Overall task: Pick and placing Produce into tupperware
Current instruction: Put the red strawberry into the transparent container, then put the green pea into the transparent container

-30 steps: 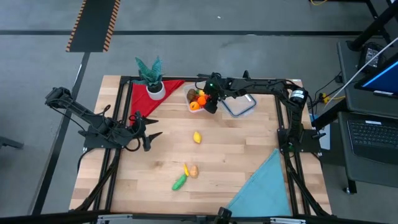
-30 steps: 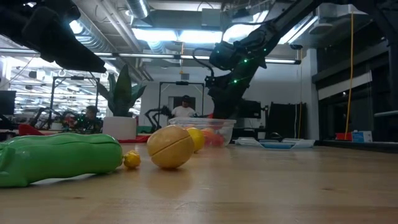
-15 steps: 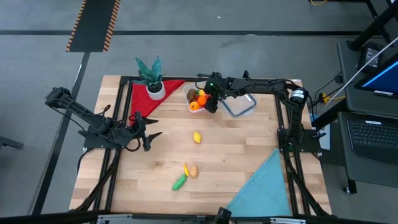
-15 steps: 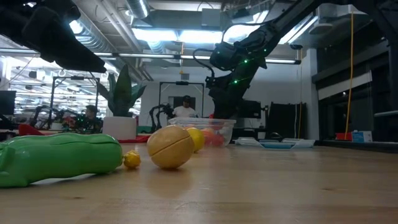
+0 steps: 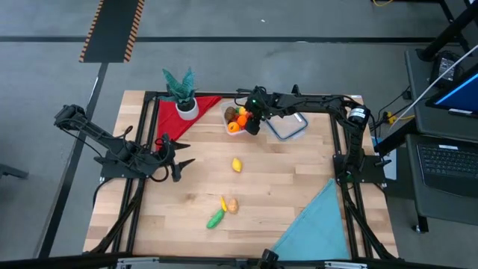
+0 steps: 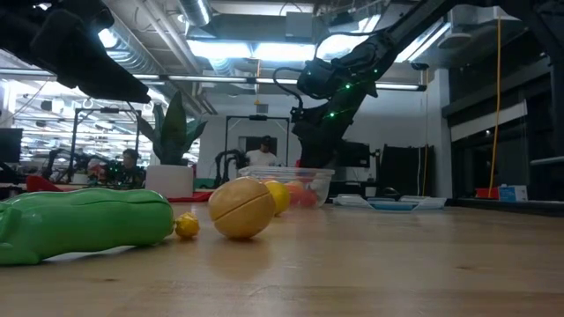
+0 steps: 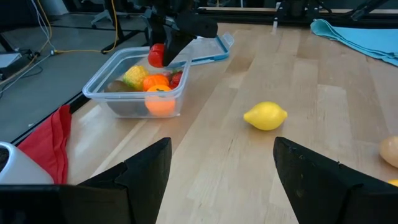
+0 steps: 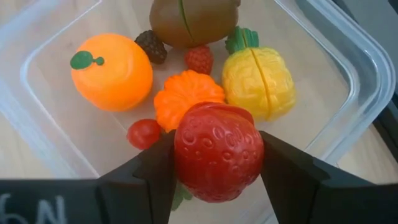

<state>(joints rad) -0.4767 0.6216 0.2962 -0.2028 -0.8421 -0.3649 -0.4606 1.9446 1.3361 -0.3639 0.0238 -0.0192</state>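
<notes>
The clear tupperware [image 5: 232, 119] stands at the far middle of the table and holds several produce pieces: an orange [image 8: 112, 71], a yellow pineapple [image 8: 258, 81], a brown piece [image 8: 193, 18] and small red ones. My right gripper [image 5: 252, 122] hangs over it, shut on a red strawberry [image 8: 217, 152]. A lemon [image 5: 237, 165] lies mid-table. A green piece [image 5: 216, 218], a brown one [image 5: 233, 205] and a small yellow one [image 5: 222, 202] lie nearer the front. My left gripper [image 5: 183, 155] waits open at the left. My right gripper pinches the strawberry by its two opposite sides [image 8: 184, 155] between its two fingers [image 8: 149, 171]. The fingers slant down from the table's right side. The strawberry [image 7: 156, 55] hangs clear above the tupperware's rim [image 7: 134, 93] and the produce inside.
A clear lid with a blue rim [image 5: 288, 125] lies right of the tupperware. A potted plant [image 5: 181, 91] stands on a red cloth [image 5: 173, 118] at the far left. A blue cloth [image 5: 321, 224] covers the near right corner. People show in the room beyond.
</notes>
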